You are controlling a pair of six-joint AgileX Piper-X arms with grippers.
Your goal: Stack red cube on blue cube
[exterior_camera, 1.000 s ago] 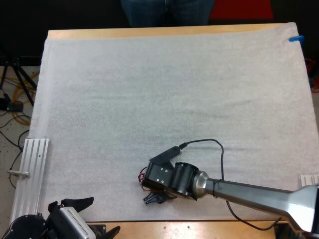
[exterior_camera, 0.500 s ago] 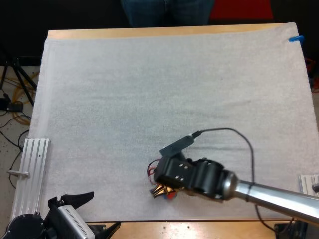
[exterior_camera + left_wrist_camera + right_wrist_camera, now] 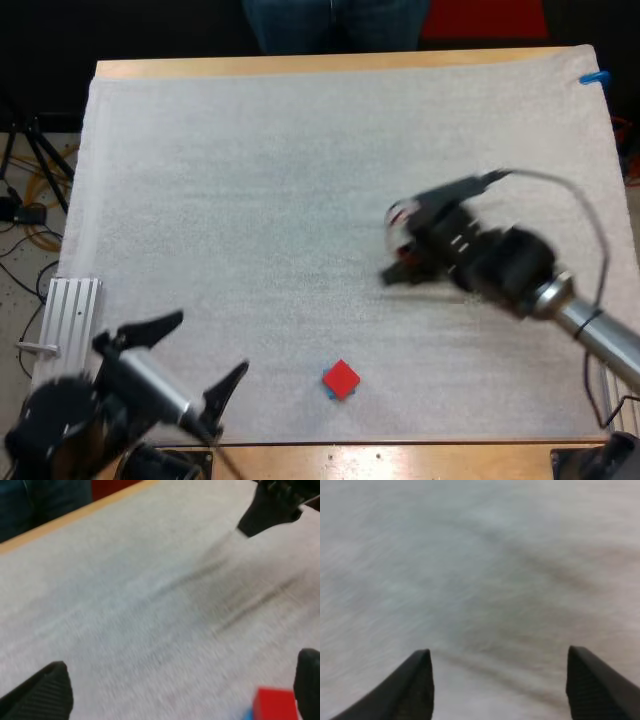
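Since the red cube (image 3: 341, 377) sits on the blue cube (image 3: 331, 393), of which only a thin blue edge peeks out beneath it, close to the near edge of the white mat (image 3: 300, 180) on the desk (image 3: 300, 66), I judge the stacking itself done and the step in hand to be the arms clearing off. The right gripper (image 3: 497, 652) hangs over bare mat, well apart from the stack, its fingers spread wide and holding nothing. The left gripper (image 3: 215, 342) is by the mat's near left corner, fingers likewise apart and empty, with the stack just beside one fingertip in its wrist view. The next move, to my mind, calls only for guiding both arms away without brushing the stack.
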